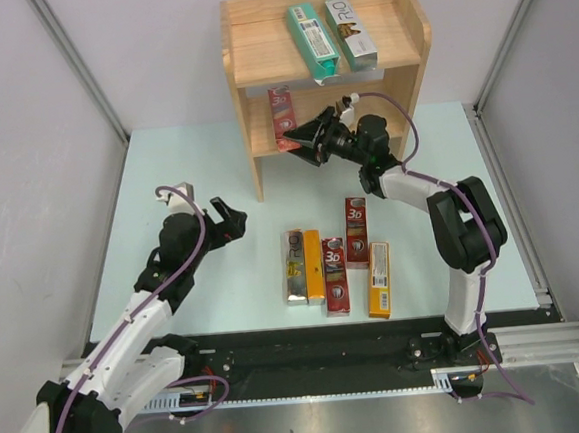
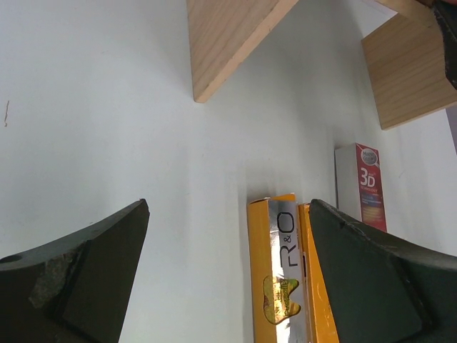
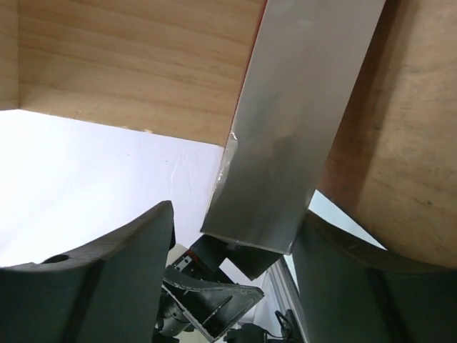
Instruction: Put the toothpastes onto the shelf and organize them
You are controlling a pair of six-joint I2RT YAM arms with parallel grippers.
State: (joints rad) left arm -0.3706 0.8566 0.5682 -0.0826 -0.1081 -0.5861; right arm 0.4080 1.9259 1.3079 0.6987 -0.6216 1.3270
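The wooden shelf stands at the back. Its top tier holds a teal toothpaste carton and a silver-white one side by side. A red carton sits at the left of the lower tier. My right gripper is at its near end. In the right wrist view the carton's silver side lies between the open jaws of the right gripper, with a gap at the left finger. My left gripper hangs open and empty over the table, left of the silver R&O carton.
Several cartons lie in a row on the table: silver, orange, two red 3D ones, and an orange one. The shelf's left side panel stands ahead of the left gripper. Grey walls enclose the table.
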